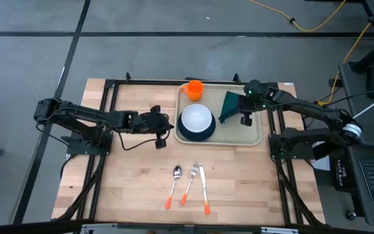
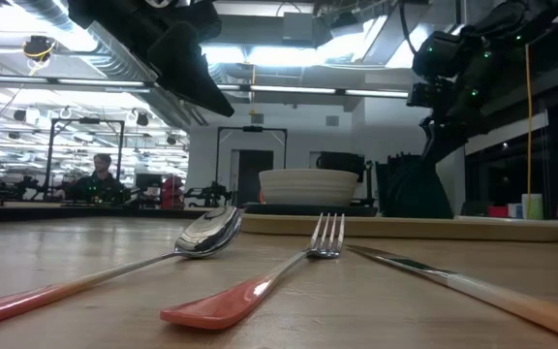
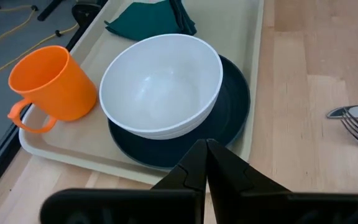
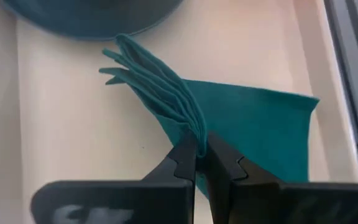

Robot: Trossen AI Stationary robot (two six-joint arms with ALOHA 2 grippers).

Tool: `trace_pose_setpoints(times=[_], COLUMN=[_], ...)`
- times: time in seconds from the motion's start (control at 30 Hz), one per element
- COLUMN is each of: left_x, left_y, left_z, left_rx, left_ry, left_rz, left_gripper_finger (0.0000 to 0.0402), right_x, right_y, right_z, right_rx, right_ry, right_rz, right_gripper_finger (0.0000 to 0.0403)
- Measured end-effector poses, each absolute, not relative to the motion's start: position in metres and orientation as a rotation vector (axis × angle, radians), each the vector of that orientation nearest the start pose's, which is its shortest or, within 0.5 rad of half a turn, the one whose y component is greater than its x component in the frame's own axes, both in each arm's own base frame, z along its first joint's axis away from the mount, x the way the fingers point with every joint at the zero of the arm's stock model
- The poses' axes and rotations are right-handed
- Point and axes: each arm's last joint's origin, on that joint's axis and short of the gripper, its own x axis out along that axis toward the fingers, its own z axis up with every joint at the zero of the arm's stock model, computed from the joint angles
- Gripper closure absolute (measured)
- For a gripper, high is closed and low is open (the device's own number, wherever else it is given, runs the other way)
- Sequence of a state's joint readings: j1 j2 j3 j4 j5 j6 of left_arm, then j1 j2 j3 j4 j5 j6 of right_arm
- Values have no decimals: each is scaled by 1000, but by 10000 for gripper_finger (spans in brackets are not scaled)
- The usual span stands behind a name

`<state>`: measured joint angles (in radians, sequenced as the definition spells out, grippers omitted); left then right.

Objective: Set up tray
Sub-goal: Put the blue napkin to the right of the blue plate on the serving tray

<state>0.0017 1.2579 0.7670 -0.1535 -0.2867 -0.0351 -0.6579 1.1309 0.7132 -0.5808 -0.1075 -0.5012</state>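
high view: tray holds cup, bowl on plate; right gripper pinches napkin; left gripper closed, empty.

Large beige plastic tray: smooth, matt. Round white bowl: smooth, slight sheen. Dark green cloth napkin: soft, folded, matt. Pale wooden table top: planked, visible grain. Metal spoon: polished, mirror-bright.
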Motion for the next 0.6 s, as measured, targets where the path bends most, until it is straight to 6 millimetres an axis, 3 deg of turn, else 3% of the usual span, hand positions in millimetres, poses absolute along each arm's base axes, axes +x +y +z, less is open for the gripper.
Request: trace_pose_setpoints(times=[0.6], left_x=[259], left_y=[9], left_z=[235], left_rx=[63], left_ry=[636], left_rz=[288], left_gripper_finger=[396], right_x=[162], right_y=[-121], right_z=[203], right_rx=[24], right_ry=[1166], right_rz=[-226], right_gripper_finger=[386])
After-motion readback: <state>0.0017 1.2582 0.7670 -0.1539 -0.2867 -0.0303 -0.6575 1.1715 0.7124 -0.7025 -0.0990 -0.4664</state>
